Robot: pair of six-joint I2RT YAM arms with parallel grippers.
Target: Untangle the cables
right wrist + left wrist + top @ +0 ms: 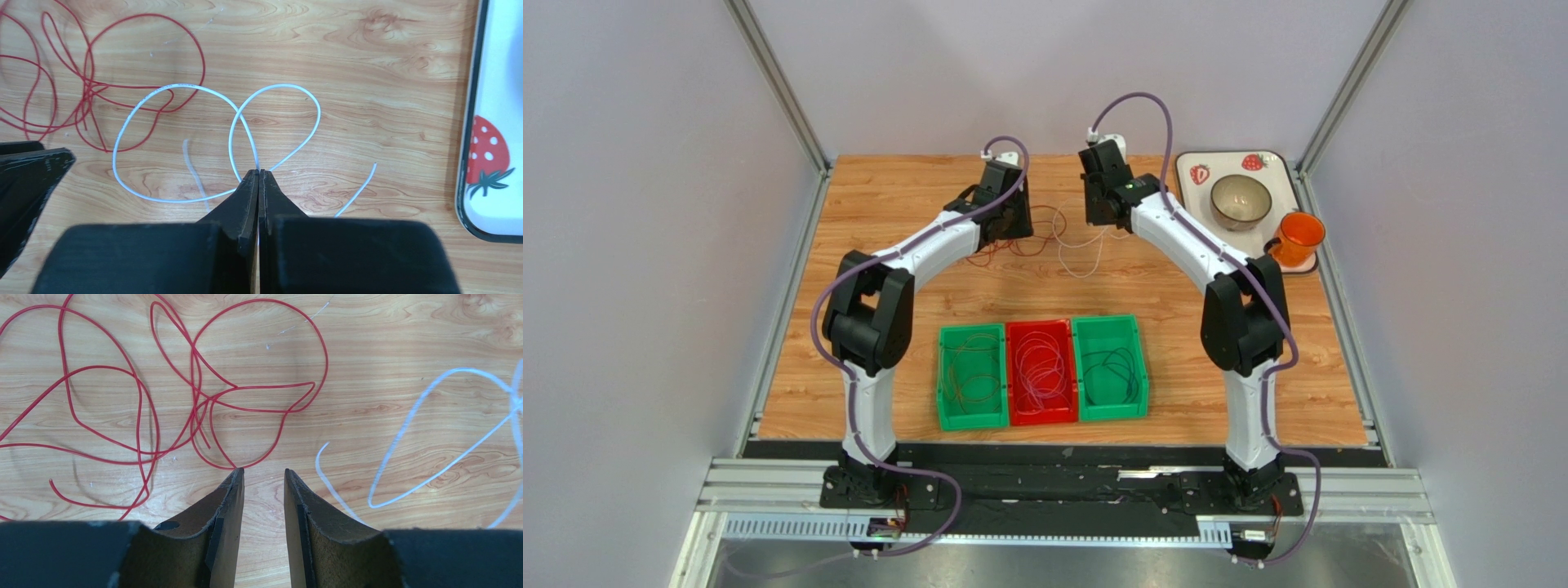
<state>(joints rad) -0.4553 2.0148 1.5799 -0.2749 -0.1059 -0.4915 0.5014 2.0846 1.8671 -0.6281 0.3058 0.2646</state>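
A wood-grain desk (1161, 294) carries a loose tangle of red cable (197, 403) at its far middle, with thin loops of white cable (276, 86) just to the right, the two overlapping at one spot. Nearer the front, the left green bin (944, 380), a red bin (1039, 327) and the right green bin (1140, 368) stand touching in a row. A strawberry-printed tray (1222, 162) occupies the far right corner, an orange cup (1298, 233) standing on it.

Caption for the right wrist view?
Right jaws shut on thin white wire loop, tangled red wire beside it, wooden table.
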